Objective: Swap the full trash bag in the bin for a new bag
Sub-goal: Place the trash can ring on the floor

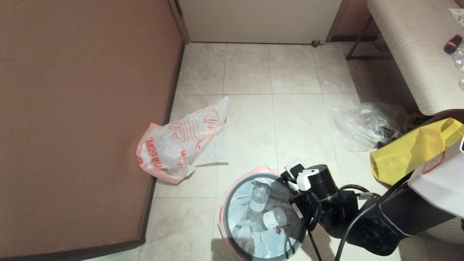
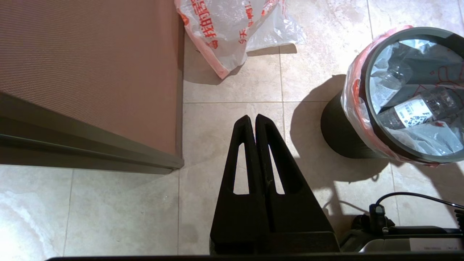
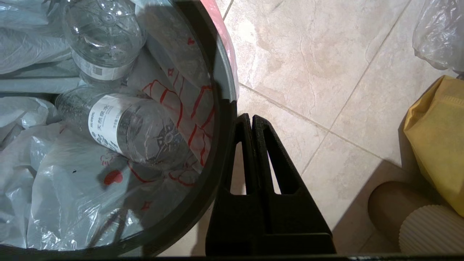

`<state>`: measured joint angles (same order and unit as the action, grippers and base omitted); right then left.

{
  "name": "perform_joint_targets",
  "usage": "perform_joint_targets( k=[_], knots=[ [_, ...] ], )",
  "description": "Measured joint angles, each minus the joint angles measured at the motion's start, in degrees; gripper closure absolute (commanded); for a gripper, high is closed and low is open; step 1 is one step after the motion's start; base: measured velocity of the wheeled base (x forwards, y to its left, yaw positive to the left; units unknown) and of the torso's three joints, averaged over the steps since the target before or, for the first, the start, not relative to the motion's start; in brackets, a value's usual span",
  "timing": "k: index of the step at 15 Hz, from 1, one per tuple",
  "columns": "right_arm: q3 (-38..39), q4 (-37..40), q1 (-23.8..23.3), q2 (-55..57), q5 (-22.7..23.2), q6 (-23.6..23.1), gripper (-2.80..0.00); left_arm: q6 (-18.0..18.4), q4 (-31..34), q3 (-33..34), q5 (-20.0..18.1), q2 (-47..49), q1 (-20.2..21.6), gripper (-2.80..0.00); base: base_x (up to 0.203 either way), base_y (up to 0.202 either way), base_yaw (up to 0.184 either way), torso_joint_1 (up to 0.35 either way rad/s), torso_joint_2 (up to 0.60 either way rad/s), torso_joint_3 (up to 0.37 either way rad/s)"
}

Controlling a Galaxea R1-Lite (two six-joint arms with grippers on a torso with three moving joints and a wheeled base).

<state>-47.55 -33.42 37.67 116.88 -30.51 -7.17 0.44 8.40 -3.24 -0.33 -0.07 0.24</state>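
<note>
The black bin [image 1: 226, 221] stands on the tiles at the near centre, topped by its grey ring rim [image 2: 367, 90]. Inside it, the full trash bag [image 1: 241, 203] holds clear bottles, and its pink edge is folded over the rim. In the right wrist view, my right gripper [image 3: 250, 117] is shut just outside the bin's rim [image 3: 217, 145], with nothing visible between its fingers. My left gripper [image 2: 252, 117] hangs shut and empty over bare floor, to the left of the bin [image 2: 337, 134]. The new bag [image 1: 181, 145], with red-orange print, lies crumpled on the floor by the brown wall.
A brown wall panel [image 1: 83, 127] closes off the left side. To the right of the bin are a clear plastic bag [image 1: 362, 125], a yellow tote [image 1: 409, 152] and a pale table [image 1: 409, 54]. Open tiles stretch ahead toward the far wall.
</note>
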Motion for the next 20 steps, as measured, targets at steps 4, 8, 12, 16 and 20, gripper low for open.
perform_joint_targets(
  k=[4, 8, 12, 16, 20],
  knots=[
    [0.21, -0.35, 0.11, 1.46, -1.05, -0.14, -2.80, 0.00, 0.00, 0.00, 0.00, 0.00, 0.00, 0.00, 0.000, 0.000, 0.000, 0.000, 0.00, 0.000],
    [-1.87, -0.51, -0.02, 4.48, -1.07, -0.29, -2.80, 0.00, -0.02, 0.00, -0.02, 0.00, 0.00, 0.00, 0.000, 0.000, 0.000, 0.000, 0.00, 0.000],
    [-3.36, -1.50, -0.82, 7.39, -1.05, -0.40, 0.00, -0.01, -0.01, -0.02, -0.02, 0.00, 0.00, 0.00, 0.000, 0.000, 0.000, 0.000, 0.00, 0.000],
    [-4.98, -1.62, -1.52, 9.39, -1.05, -1.37, 0.00, -0.02, -0.02, -0.02, -0.02, 0.00, 0.00, 0.00, 0.000, 0.000, 0.000, 0.000, 0.00, 0.000],
    [-5.00, -1.62, -1.49, 9.46, -0.99, -1.10, 0.00, 0.00, 0.00, -0.02, -0.02, 0.00, 0.00, 0.00, 0.000, 0.000, 0.000, 0.000, 0.00, 0.000]
  ],
)
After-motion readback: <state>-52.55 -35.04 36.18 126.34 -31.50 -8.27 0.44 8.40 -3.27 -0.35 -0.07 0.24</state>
